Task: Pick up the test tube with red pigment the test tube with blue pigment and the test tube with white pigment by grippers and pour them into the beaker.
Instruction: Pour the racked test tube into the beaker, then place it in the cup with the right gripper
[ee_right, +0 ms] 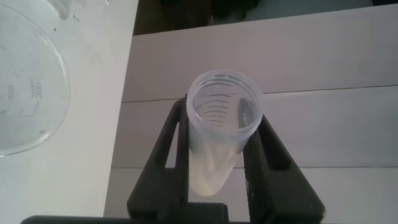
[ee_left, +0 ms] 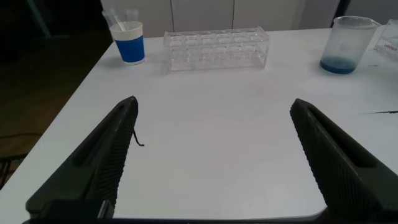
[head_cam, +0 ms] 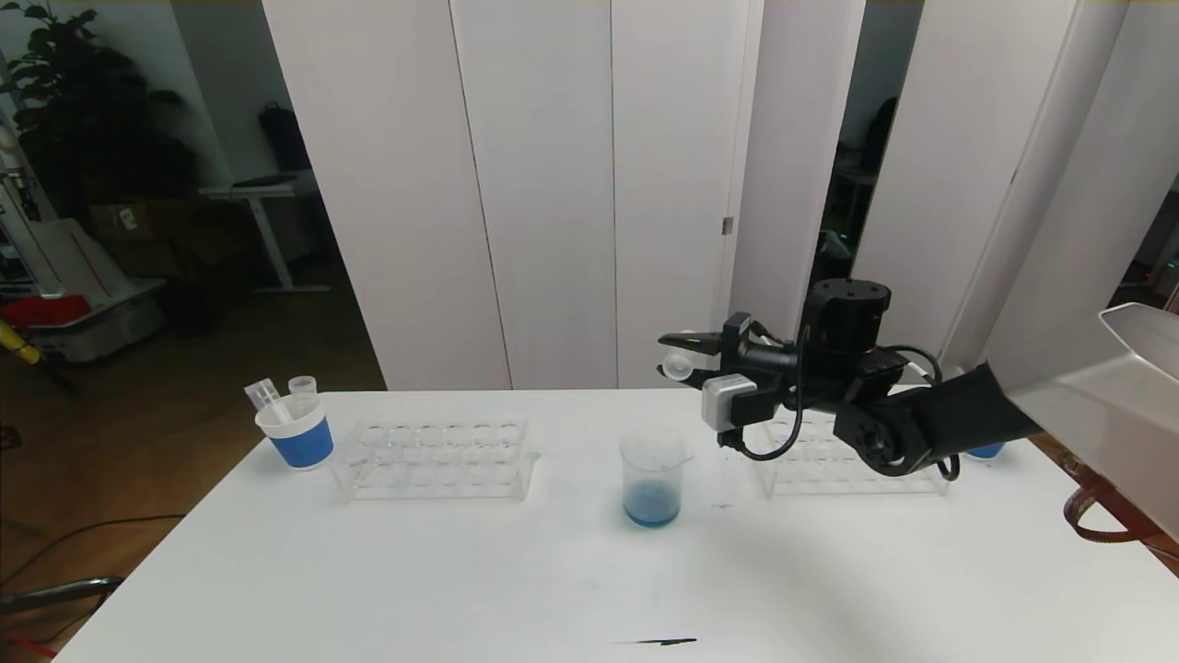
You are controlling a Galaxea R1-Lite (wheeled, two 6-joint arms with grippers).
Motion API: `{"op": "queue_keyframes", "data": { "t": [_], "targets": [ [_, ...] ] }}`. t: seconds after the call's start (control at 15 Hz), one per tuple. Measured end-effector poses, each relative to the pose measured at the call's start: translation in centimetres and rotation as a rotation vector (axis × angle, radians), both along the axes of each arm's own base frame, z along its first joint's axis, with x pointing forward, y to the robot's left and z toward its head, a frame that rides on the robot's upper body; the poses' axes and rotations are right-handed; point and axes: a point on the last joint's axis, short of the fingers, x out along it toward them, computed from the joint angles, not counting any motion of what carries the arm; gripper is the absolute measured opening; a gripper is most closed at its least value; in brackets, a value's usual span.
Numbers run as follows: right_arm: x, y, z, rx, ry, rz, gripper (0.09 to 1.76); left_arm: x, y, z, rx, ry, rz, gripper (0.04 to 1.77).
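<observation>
A white table (head_cam: 368, 571) carries two clear racks: the left rack (head_cam: 433, 458) and the right rack (head_cam: 829, 465), which sits partly behind the right arm. The beaker (head_cam: 653, 479) stands between them, near the table's middle, with blue liquid in its bottom. A blue-and-white cup (head_cam: 297, 431) at the far left holds empty tubes. The right gripper (head_cam: 682, 357) hangs above and just right of the beaker, clenched on the white tube (ee_right: 221, 134), held tilted. The left gripper (ee_left: 211, 155) is released, low over the table's near left.
</observation>
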Motion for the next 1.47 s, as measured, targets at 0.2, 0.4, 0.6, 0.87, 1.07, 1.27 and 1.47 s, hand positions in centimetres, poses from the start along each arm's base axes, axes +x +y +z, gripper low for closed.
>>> {"op": "queue_keyframes", "data": {
  "t": [0.2,0.4,0.6,0.87,1.07,1.27,1.47],
  "targets": [
    [0.6,0.1,0.0,-0.022,-0.068,0.013,0.57,0.0,0.0,0.0,0.0,0.0,0.0,1.75],
    [1.3,0.5,0.0,-0.037,-0.132,0.024,0.57,0.0,0.0,0.0,0.0,0.0,0.0,1.75],
    [1.8,0.8,-0.3,-0.05,-0.168,0.029,0.57,0.0,0.0,0.0,0.0,0.0,0.0,1.75],
    [2.4,1.1,-0.7,-0.054,-0.188,0.029,0.57,0.0,0.0,0.0,0.0,0.0,0.0,1.75],
    [2.6,1.3,-0.9,-0.057,-0.197,0.03,0.57,0.0,0.0,0.0,0.0,0.0,0.001,1.75],
    [2.9,1.3,-0.8,-0.065,-0.223,0.029,0.57,0.0,0.0,0.0,0.0,0.0,0.0,1.75],
    [3.0,1.3,-0.5,-0.083,-0.28,0.033,0.57,0.0,0.0,0.0,0.0,0.0,0.0,1.75]
  ]
}}
